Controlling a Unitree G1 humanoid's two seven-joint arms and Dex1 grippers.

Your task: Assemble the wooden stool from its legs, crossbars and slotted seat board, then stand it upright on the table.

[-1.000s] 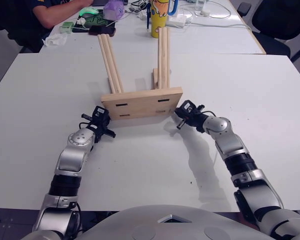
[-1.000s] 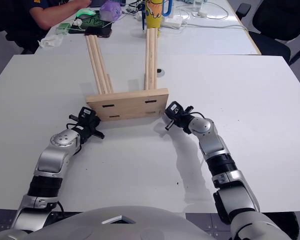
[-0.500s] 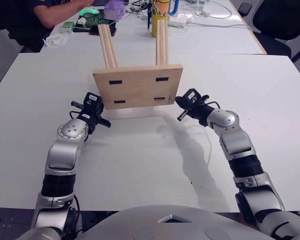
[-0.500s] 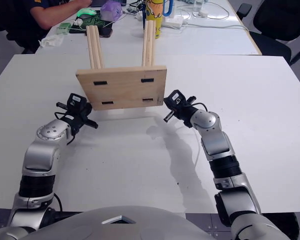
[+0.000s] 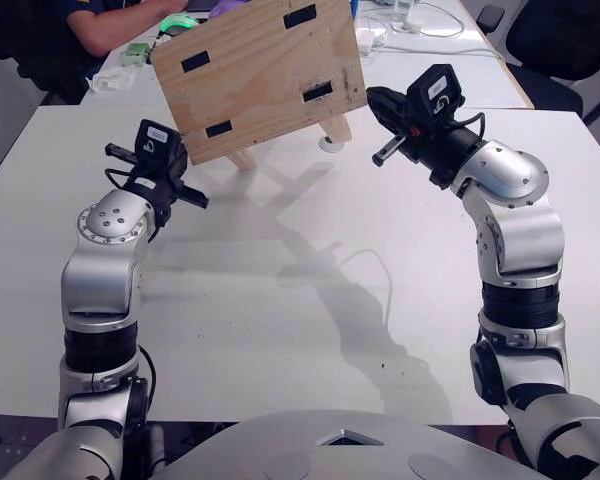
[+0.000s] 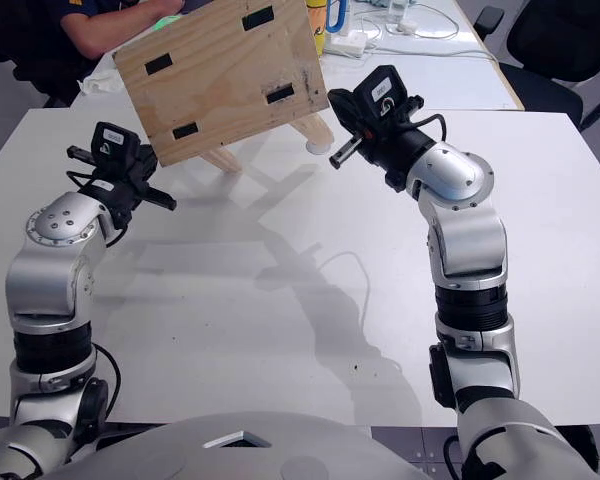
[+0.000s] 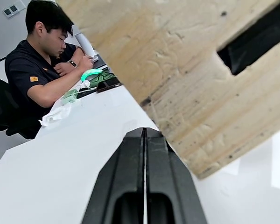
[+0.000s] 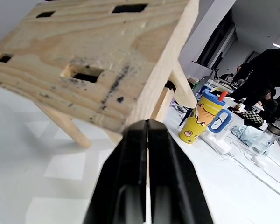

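At the 8 o'clock corner of the seat board (image 5: 260, 70), the left gripper (image 5: 183, 168) is set against the wood, its fingers (image 7: 123, 186) closed together with nothing between them. The right gripper (image 5: 372, 97) is placed likewise at the board's 3 o'clock edge, its fingers (image 8: 128, 186) drawn flat together. The wooden stool (image 5: 280, 95) is pinched between both grippers and tilted, with four dark slots showing in the board. Two legs (image 5: 242, 158) project beneath toward the table (image 5: 280, 320); whether they touch it cannot be told. A white label (image 5: 441, 88) is carried on each gripper housing, its print too small to read. A yellow mug (image 8: 198, 122) bearing a cartoon figure stands at 12 o'clock, behind the stool.
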